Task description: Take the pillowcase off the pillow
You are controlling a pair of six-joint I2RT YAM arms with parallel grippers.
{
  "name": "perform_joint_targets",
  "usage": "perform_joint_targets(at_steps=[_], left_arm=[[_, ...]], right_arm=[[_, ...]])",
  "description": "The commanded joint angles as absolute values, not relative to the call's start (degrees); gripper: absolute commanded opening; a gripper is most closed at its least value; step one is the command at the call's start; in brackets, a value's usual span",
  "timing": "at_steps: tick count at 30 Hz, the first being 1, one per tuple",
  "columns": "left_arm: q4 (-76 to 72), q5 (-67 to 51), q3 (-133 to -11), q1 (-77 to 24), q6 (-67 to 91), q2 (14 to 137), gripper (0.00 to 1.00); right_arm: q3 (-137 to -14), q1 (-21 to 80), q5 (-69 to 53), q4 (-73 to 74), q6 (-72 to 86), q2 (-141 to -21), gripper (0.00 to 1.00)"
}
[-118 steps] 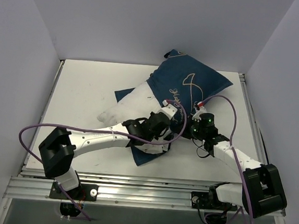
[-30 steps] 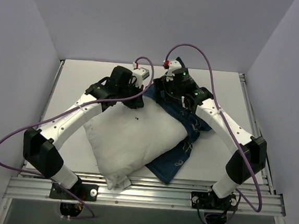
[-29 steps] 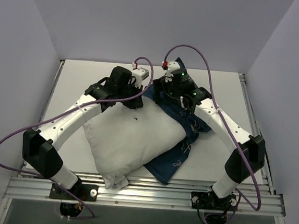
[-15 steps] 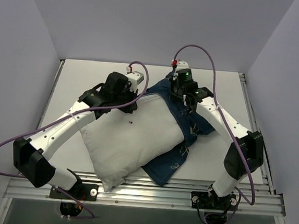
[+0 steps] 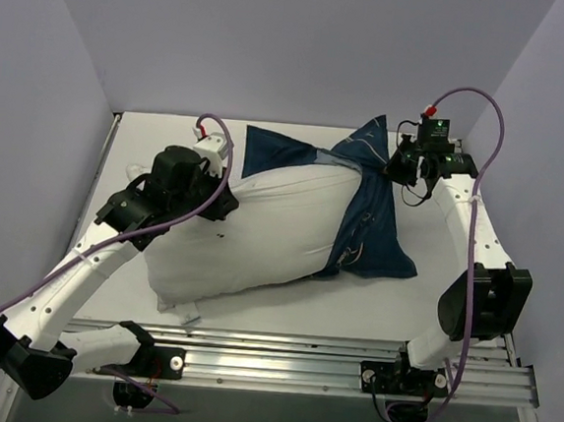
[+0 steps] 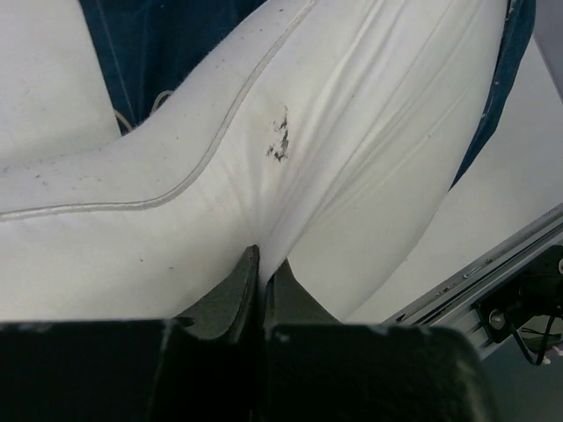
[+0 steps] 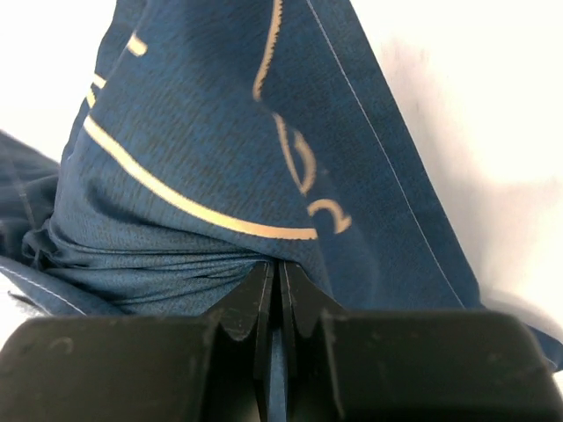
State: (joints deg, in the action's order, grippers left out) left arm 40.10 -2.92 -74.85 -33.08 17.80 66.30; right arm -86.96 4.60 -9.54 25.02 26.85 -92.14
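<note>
Across the table (image 5: 151,130) | left gripper (image 6: 261,264) pinched tight on pillow (image 5: 261,229), right gripper (image 7: 275,268) clamped on pillowcase (image 5: 378,239) | arms just swung apart, pillow now mostly bare | pillowcase nearly off, I'd say.

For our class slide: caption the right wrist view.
Right gripper pinching a bunched fold of the navy pillowcase, jaws shut.
</note>
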Motion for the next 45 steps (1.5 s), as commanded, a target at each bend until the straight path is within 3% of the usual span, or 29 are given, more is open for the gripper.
perform_joint_targets(at_steps=[1,8,11,12,14,15,17,18,21,25,29,34,45], left_arm=[[56.7,10.0,-74.8,-26.3,17.8,56.8,0.02],[40.4,2.7,-72.2,-25.2,17.2,65.4,0.02],[33.4,1.6,-74.9,-25.2,17.0,72.3,0.04],[32.1,1.6,-75.8,-25.2,16.9,75.4,0.09],[27.4,2.5,-78.3,-25.3,16.4,77.8,0.20],[26.3,3.0,-79.2,-25.4,16.2,79.6,0.33],[24.4,2.6,-81.3,-25.9,15.8,80.5,0.54],[24.2,1.9,-81.6,-26.4,15.3,80.2,0.76],[22.0,4.9,-79.6,-32.3,9.2,77.1,0.96],[19.9,18.4,-73.8,-46.2,-1.0,73.2,0.94],[17.6,22.7,-66.6,-57.7,-5.9,71.2,0.94],[13.5,25.7,-60.6,-61.8,-6.2,73.6,0.94],[3.0,28.2,-57.2,-61.3,-5.2,84.5,0.94]], right_arm=[[-89.3,-7.9,17.7,21.4,25.3,-93.5,0.00],[-84.9,2.6,-2.4,12.5,20.7,-91.3,0.00],[-82.5,6.8,-7.3,10.8,21.6,-89.2,0.18],[-81.8,8.5,-8.0,10.3,22.1,-88.3,0.32],[-79.8,9.9,-8.8,9.3,22.7,-85.4,0.45],[-79.3,10.8,-9.2,9.4,22.9,-84.3,0.57],[-76.3,13.2,-8.7,9.6,23.8,-80.5,0.65],[-74.7,14.1,-7.6,9.5,24.5,-78.9,0.71],[-66.8,18.4,-5.8,8.4,26.8,-72.3,0.80],[-57.8,21.8,-4.4,8.4,29.3,-64.8,0.86],[-51.0,22.2,-4.4,9.8,30.1,-55.9,0.90],[-45.5,22.3,-5.5,11.0,30.1,-48.9,0.96],[-35.0,22.9,-10.7,4.7,33.5,-44.5,0.98]])
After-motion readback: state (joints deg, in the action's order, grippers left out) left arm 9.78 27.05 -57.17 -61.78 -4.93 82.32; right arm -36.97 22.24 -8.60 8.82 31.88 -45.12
